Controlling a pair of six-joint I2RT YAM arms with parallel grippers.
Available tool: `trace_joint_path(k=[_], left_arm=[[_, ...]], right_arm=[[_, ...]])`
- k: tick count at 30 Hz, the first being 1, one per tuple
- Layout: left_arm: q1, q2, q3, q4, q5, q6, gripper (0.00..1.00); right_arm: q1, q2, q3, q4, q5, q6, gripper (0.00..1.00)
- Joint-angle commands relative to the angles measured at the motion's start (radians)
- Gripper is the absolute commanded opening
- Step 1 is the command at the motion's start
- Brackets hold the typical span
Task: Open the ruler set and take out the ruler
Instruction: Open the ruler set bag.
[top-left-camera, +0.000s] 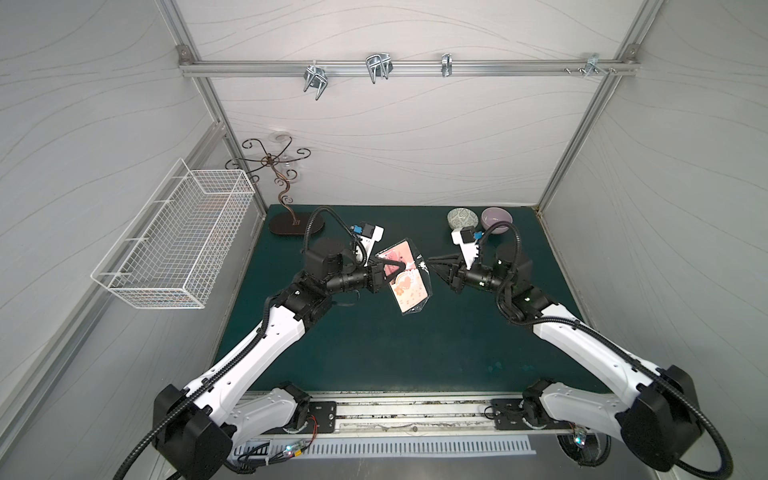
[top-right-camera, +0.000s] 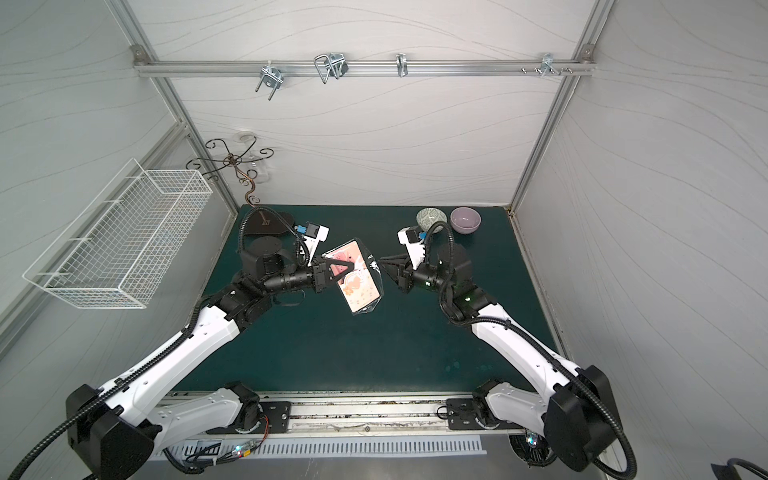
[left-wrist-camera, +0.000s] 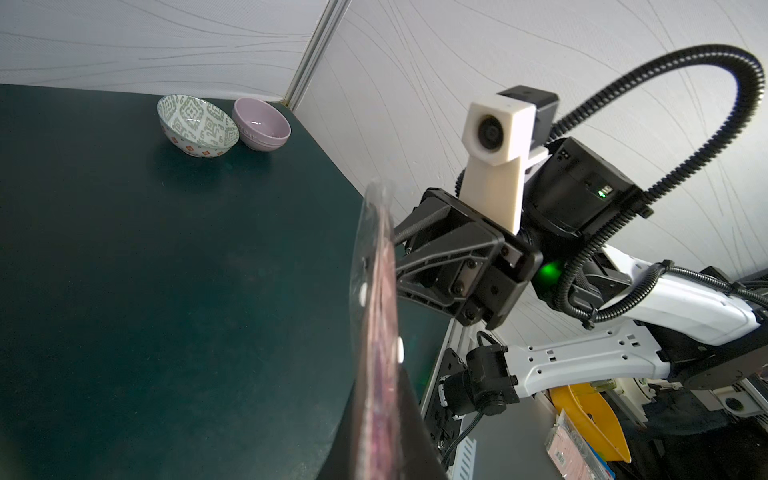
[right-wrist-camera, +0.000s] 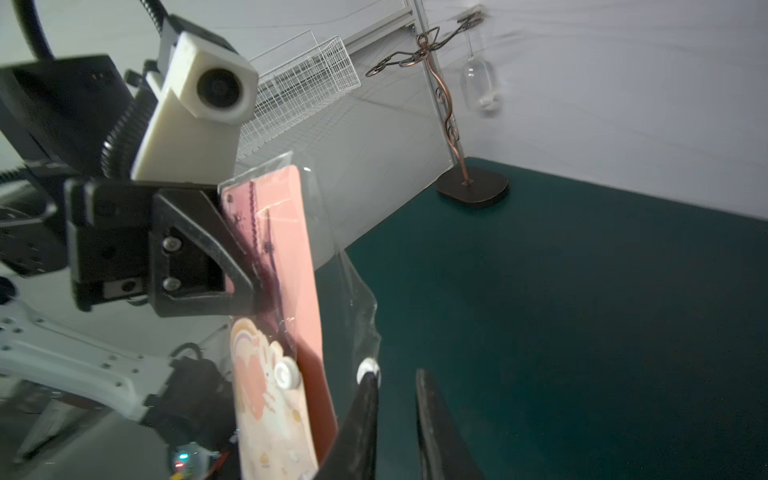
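A: While our left gripper is clamped on the ruler set, where's the set exactly?

B: Off the table, in the air over its middle, a bit twd the far edge. We hold it by one long side, so the other side, w/ the flap, faces our right gripper.

A: Flap undone?

B: Looks so. In the right wrist view the white snap on the card side sits apart from its mate on the flap, which sticks out loose. We judge the ruler is inside; can't pick it out.

A: Right gripper?

B: Jaws a narrow gap apart, nothing btwn them. One finger is touching the flap, or nearly. Prob. lined up to reach in.

A: Rest of the table?

B: Dark green, matte, bare under both arms. Patterned bowl and lilac bowl side by side at the far right corner. Curly metal stand at the far left corner, w/ a glass hung on it. White walls around us, wire basket on the left wall, rail w/ hooks on the back wall.
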Motion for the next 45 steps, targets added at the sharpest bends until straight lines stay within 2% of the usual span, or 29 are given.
trace_joint_path(k=[1,5,9,12,13,14,15,17,19,22,25,28,35,39,45], left_arm=[[-0.006,-0.018,-0.002,0.082,0.025,-0.001,0.00],[-0.006,-0.014,-0.004,0.103,0.030,-0.011,0.00],[-0.007,-0.021,-0.009,0.107,0.028,-0.013,0.00],[-0.007,-0.023,-0.009,0.104,0.024,-0.009,0.00],[-0.007,-0.022,-0.009,0.101,0.022,-0.008,0.00],[-0.006,-0.022,-0.010,0.099,0.023,-0.007,0.00],[-0.007,-0.022,-0.007,0.096,0.024,-0.007,0.00],[-0.008,-0.022,-0.005,0.097,0.025,-0.008,0.00],[-0.007,-0.021,-0.004,0.097,0.027,-0.009,0.00],[-0.008,-0.020,-0.004,0.103,0.030,-0.013,0.00],[-0.007,-0.021,-0.004,0.107,0.034,-0.019,0.00],[-0.007,-0.027,-0.006,0.105,0.036,-0.016,0.00],[-0.010,-0.031,-0.008,0.110,0.036,-0.021,0.00],[-0.011,-0.034,-0.007,0.110,0.034,-0.018,0.00],[-0.013,-0.034,-0.009,0.122,0.039,-0.019,0.00]], right_arm=[[-0.013,0.017,0.012,0.100,-0.197,0.110,0.11],[-0.013,0.029,-0.002,0.164,-0.258,0.158,0.08],[-0.014,0.046,-0.013,0.222,-0.326,0.197,0.19],[-0.016,0.046,-0.026,0.254,-0.326,0.228,0.25],[-0.017,0.037,-0.031,0.254,-0.310,0.229,0.33],[-0.015,0.027,-0.035,0.246,-0.292,0.217,0.45],[-0.004,0.011,-0.033,0.209,-0.259,0.175,0.51],[0.054,-0.012,0.013,0.007,-0.135,0.012,0.60],[0.104,-0.008,0.048,-0.096,-0.066,-0.071,0.63],[0.096,0.020,0.063,-0.076,-0.063,-0.035,0.63],[0.078,0.032,0.080,-0.100,-0.002,-0.017,0.61],[0.031,0.039,0.074,-0.078,-0.001,0.035,0.53],[0.002,0.073,0.092,-0.064,-0.096,0.064,0.29],[0.002,0.083,0.090,-0.026,-0.156,0.085,0.26],[-0.001,0.117,0.091,0.051,-0.260,0.139,0.10]])
